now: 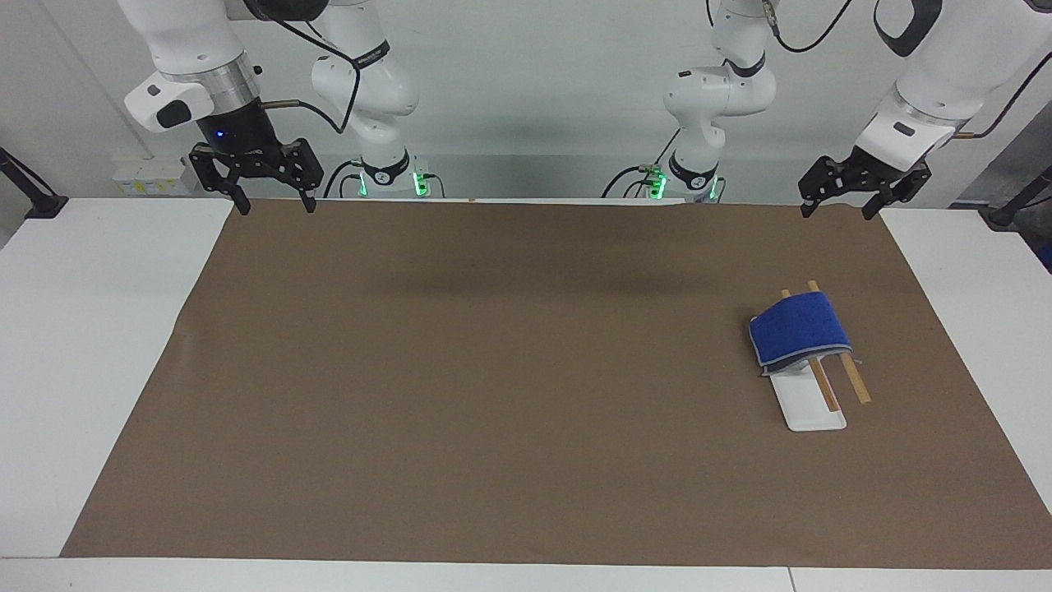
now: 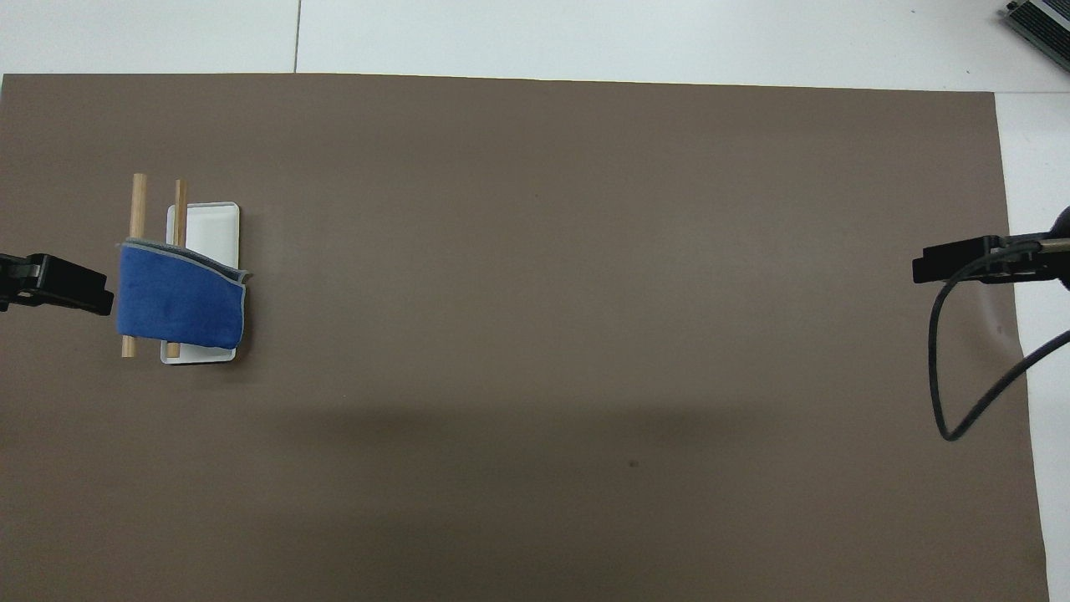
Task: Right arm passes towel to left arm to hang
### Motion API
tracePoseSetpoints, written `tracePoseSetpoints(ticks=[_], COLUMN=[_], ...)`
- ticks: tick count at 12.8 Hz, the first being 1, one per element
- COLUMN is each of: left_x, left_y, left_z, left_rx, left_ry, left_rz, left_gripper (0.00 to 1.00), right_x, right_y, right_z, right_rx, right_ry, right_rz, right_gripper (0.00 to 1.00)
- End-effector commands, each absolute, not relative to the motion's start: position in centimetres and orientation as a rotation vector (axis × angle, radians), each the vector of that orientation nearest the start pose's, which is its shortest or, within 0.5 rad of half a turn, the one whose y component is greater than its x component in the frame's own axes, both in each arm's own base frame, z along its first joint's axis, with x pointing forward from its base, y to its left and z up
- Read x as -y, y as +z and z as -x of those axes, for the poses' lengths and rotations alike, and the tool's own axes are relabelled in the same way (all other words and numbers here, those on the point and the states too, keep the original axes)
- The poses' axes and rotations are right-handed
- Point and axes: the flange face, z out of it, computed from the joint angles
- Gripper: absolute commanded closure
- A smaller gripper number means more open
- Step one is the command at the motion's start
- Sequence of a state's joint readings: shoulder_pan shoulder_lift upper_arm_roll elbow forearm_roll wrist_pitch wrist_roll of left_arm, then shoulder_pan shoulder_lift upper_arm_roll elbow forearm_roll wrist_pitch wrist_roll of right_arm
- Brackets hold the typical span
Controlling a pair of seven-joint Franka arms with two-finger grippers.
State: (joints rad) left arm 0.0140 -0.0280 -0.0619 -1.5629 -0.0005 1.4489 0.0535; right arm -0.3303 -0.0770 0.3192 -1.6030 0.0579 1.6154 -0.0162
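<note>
The royal-blue towel (image 1: 799,330) (image 2: 180,305) lies draped over the two wooden rods (image 1: 855,383) (image 2: 139,201) of a small rack with a white base (image 1: 812,413) (image 2: 213,227), at the left arm's end of the table. My left gripper (image 1: 836,214) (image 2: 92,291) hangs open and empty over the brown mat, clear of the towel. My right gripper (image 1: 277,208) (image 2: 924,267) waits open and empty over the mat's edge at the right arm's end.
A brown mat (image 1: 493,370) covers most of the white table (image 1: 90,329). A black cable (image 2: 945,376) loops down from the right gripper. A grey device (image 2: 1041,21) sits at the table's corner farthest from the robots.
</note>
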Motion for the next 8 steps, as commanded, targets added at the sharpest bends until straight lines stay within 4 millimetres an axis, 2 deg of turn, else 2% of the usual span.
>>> tracePoseSetpoints(ticks=[1, 4, 5, 8], left_x=[2.35, 1.84, 1.86, 1.77], left_y=[63.62, 63.89, 63.94, 63.81], left_z=[-52.88, -53.57, -53.7, -53.62], left_rx=[-0.164, -0.186, -0.246, -0.273], left_ry=[0.116, 0.039, 0.027, 0.042], left_rz=[3.121, 3.125, 3.123, 3.121], left_gripper=[0.0, 0.0, 0.0, 0.0], right_x=[-0.78, -0.78, -0.78, -0.78], right_y=[65.31, 65.31, 65.31, 65.31], right_z=[-52.88, -52.88, -52.88, -52.88], right_rx=[-0.015, -0.015, -0.015, -0.015], right_ry=[-0.131, -0.131, -0.131, -0.131], right_rz=[3.094, 3.094, 3.094, 3.094], right_gripper=[0.0, 0.0, 0.0, 0.0])
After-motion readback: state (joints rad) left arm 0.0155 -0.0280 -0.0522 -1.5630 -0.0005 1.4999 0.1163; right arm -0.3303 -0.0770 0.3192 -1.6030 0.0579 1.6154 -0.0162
